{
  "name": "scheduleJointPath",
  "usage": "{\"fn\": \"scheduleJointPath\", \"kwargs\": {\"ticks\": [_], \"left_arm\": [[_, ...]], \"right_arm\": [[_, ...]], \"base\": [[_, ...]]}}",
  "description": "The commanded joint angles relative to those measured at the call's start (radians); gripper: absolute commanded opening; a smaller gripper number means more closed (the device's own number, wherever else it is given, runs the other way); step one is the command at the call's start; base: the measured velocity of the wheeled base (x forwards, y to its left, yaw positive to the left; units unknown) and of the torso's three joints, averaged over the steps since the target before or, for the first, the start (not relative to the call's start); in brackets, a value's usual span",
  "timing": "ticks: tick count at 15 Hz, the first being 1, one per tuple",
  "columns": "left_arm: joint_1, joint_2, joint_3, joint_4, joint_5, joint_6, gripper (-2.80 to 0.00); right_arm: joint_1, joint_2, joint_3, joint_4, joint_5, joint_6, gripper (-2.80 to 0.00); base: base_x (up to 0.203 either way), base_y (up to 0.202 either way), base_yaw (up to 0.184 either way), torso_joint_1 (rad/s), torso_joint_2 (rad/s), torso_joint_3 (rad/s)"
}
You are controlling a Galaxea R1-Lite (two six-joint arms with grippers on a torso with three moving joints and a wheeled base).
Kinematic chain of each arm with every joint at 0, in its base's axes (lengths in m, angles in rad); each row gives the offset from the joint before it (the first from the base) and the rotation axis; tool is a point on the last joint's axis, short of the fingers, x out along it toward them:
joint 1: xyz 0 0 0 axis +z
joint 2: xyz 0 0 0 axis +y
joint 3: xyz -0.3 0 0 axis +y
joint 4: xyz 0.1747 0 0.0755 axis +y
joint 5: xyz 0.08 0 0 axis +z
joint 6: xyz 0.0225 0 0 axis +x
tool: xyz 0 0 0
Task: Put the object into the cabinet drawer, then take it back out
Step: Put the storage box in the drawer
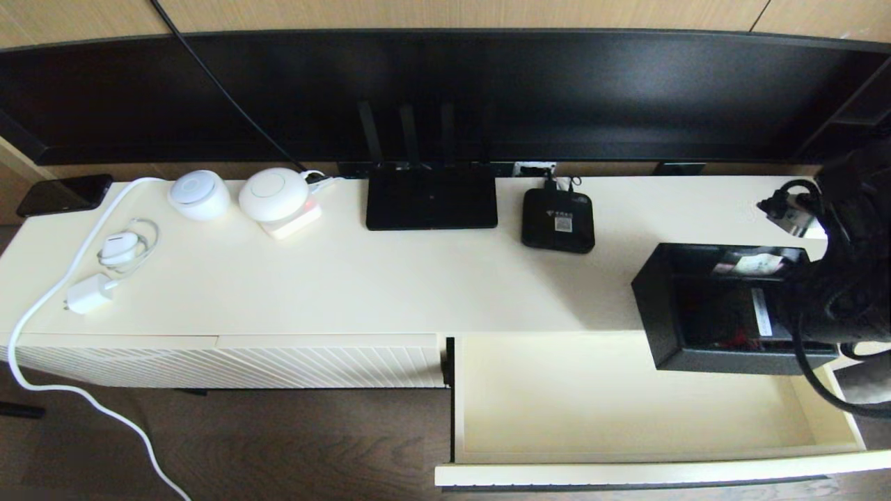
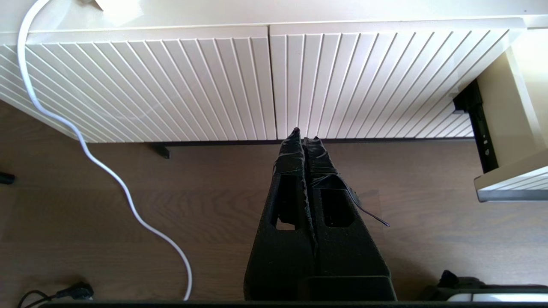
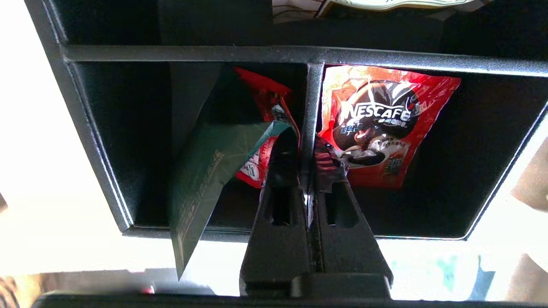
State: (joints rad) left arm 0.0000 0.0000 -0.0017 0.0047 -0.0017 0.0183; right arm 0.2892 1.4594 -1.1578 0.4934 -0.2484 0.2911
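Note:
The black organizer box [image 1: 686,306] hangs in the air over the back right of the open cabinet drawer [image 1: 626,403] and the cabinet top's front edge. My right gripper [image 3: 306,143] is shut on the box's inner divider [image 3: 311,98], one finger in each compartment. Red snack packets [image 3: 376,124] and a dark green packet [image 3: 205,171] lie inside the box. The drawer's cream interior is bare. My left gripper [image 2: 305,136] is shut on nothing, low in front of the closed diagonal-ribbed panels [image 2: 171,85], above the floor.
On the cabinet top [image 1: 348,278] stand a flat black router [image 1: 431,198], a small black box with a white sticker [image 1: 558,220], two white round devices [image 1: 237,193], a charger and earbuds [image 1: 104,271]. A white cable [image 1: 56,362] drops to the floor. A TV [image 1: 445,90] spans the back.

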Motion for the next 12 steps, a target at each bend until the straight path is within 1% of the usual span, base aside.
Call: {"fn": "scheduleJointPath", "kwargs": {"ticks": [1, 4, 7, 9, 12], "left_arm": [[0.000, 0.002, 0.000, 0.000, 0.000, 0.000, -2.80], [0.000, 0.000, 0.000, 0.000, 0.000, 0.000, -2.80], [0.000, 0.002, 0.000, 0.000, 0.000, 0.000, -2.80], [0.000, 0.002, -0.001, 0.000, 0.000, 0.000, -2.80], [0.000, 0.002, 0.000, 0.000, 0.000, 0.000, -2.80]], "right_arm": [[0.020, -0.069, 0.070, 0.004, 0.000, 0.003, -2.80], [0.043, -0.112, 0.172, 0.006, 0.002, 0.015, -2.80], [0.064, -0.109, 0.226, 0.001, 0.004, 0.037, -2.80], [0.080, -0.078, 0.248, -0.016, 0.004, 0.058, -2.80], [0.097, -0.002, 0.244, -0.054, 0.006, 0.085, -2.80]], "base": [[0.000, 0.000, 0.000, 0.000, 0.00, 0.000], [0.000, 0.000, 0.000, 0.000, 0.00, 0.000], [0.000, 0.000, 0.000, 0.000, 0.00, 0.000], [0.000, 0.000, 0.000, 0.000, 0.00, 0.000], [0.000, 0.000, 0.000, 0.000, 0.00, 0.000]]}}
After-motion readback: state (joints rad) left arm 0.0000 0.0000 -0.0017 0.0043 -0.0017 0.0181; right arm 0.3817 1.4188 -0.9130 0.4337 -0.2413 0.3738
